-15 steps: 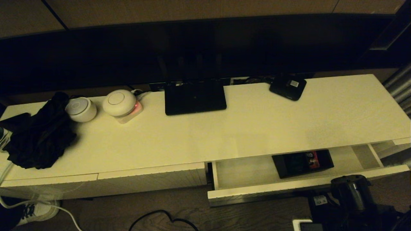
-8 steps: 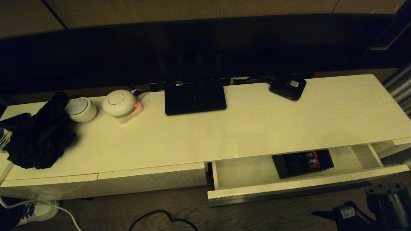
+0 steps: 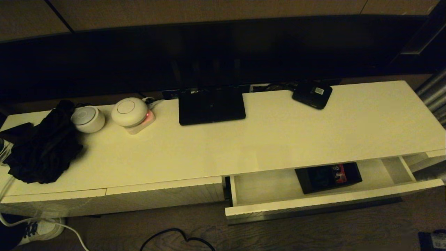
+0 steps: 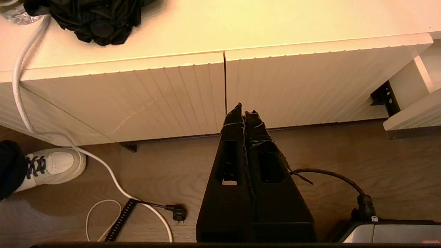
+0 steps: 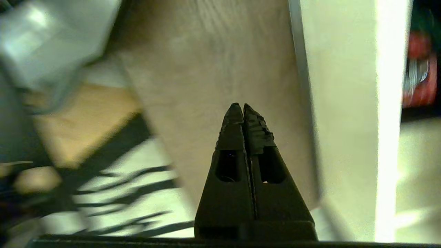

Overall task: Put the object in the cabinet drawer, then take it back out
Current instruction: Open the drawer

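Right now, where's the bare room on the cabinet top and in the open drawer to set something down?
The cabinet top is bare across its middle and right, between the router and the small black device, out to the front edge. The cabinet drawer is bare left of the black box. The top's left end is crowded: black cloth, two white round devices.

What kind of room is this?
Probably a living room at home: a long white TV cabinet carries a router and round smart speaker, with a dark screen behind.
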